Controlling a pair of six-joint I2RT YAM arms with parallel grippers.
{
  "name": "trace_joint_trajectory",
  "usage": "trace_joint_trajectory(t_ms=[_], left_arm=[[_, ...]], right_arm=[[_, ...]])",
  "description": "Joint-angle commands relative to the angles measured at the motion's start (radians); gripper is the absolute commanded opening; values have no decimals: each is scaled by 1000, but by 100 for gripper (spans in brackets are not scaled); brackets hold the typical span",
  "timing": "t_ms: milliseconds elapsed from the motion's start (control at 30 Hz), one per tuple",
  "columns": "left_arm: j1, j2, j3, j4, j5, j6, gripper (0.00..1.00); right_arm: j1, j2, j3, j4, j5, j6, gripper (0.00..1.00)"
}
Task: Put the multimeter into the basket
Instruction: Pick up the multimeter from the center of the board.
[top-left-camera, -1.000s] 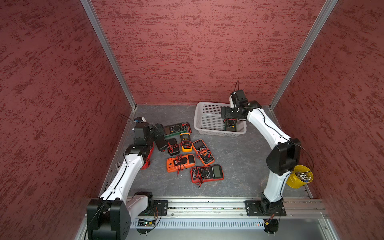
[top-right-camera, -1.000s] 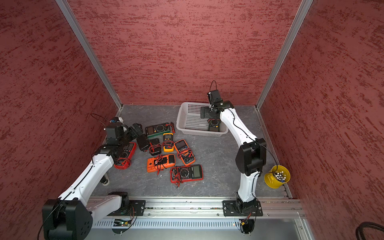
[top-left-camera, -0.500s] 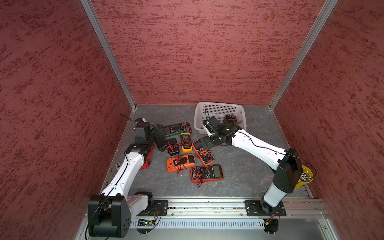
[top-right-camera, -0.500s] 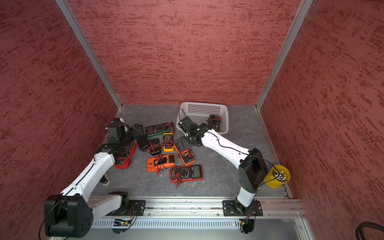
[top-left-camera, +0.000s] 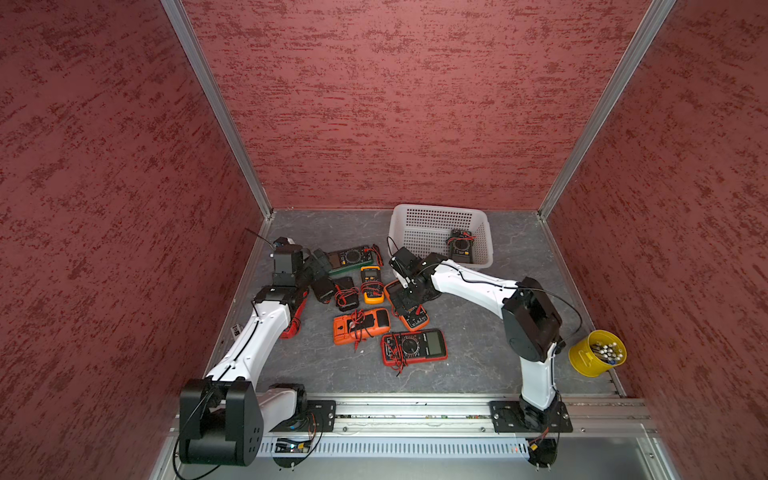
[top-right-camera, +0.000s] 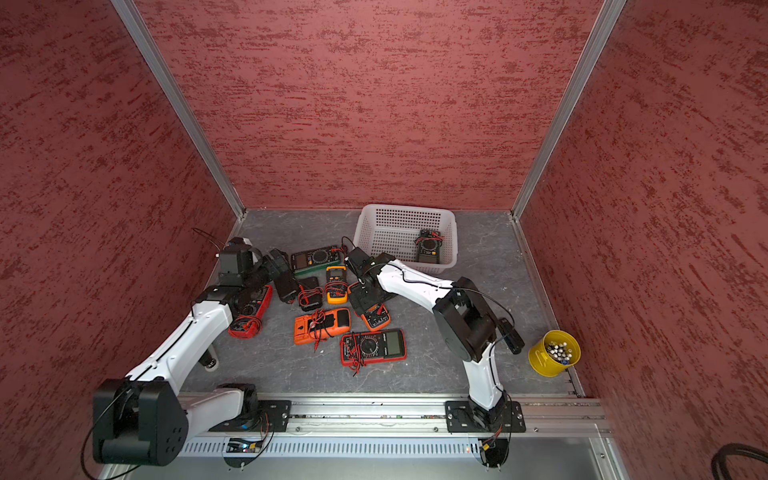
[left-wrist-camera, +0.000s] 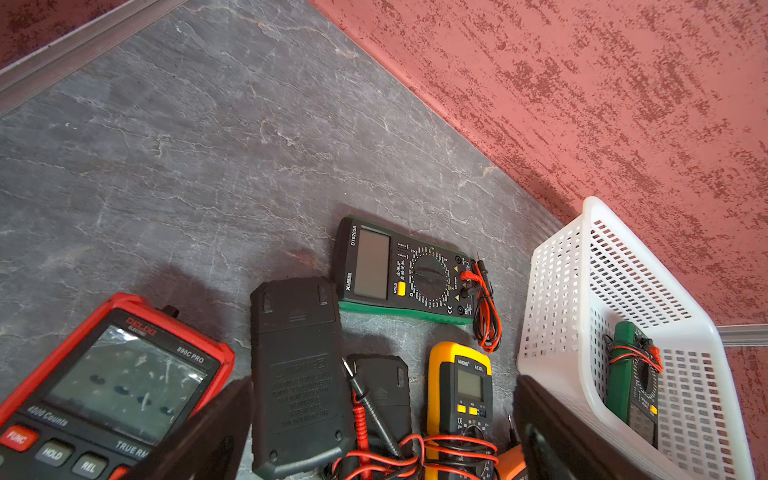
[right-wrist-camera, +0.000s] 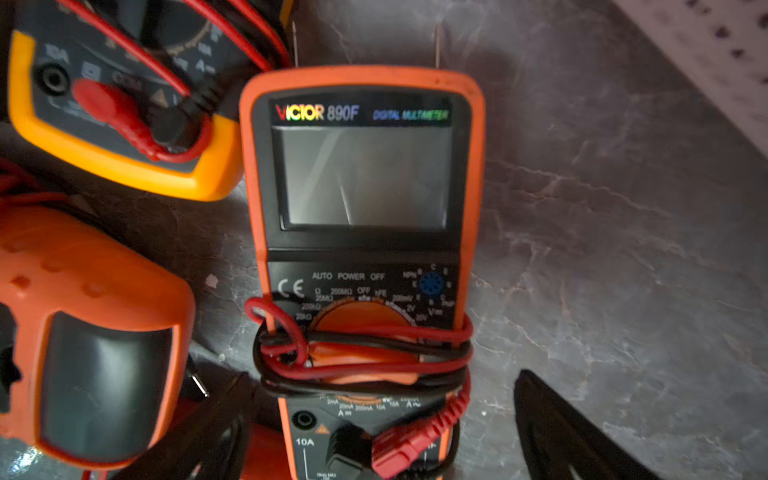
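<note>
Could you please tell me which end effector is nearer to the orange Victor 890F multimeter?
Right. The right end effector hangs open directly over the Victor 890F multimeter; the left end effector is apart from it, open above the face-down black multimeter.

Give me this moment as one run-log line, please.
right gripper: open over Victor multimeter | left gripper: open, empty | basket: one dark multimeter inside

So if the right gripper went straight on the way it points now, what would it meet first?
Most likely the orange Victor multimeter: the open right gripper points down at its lead-wrapped lower half, jaws either side. How far above it stands is unclear.
</note>
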Motion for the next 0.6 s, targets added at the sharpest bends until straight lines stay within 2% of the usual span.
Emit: trace_joint_trajectory(t_ms=[0,367,567], left_arm=[[5,-15,-4,-1,9,-8,100],[7,-12,-3,-2,8,-7,100],[7,-8,-3,-3,9,-5,100]], right_arm=[[-5,12,36,14,-54,-42,99],[-39,78,52,10,-6,-49,99],[-54,92,48,56,-37,-53,99]])
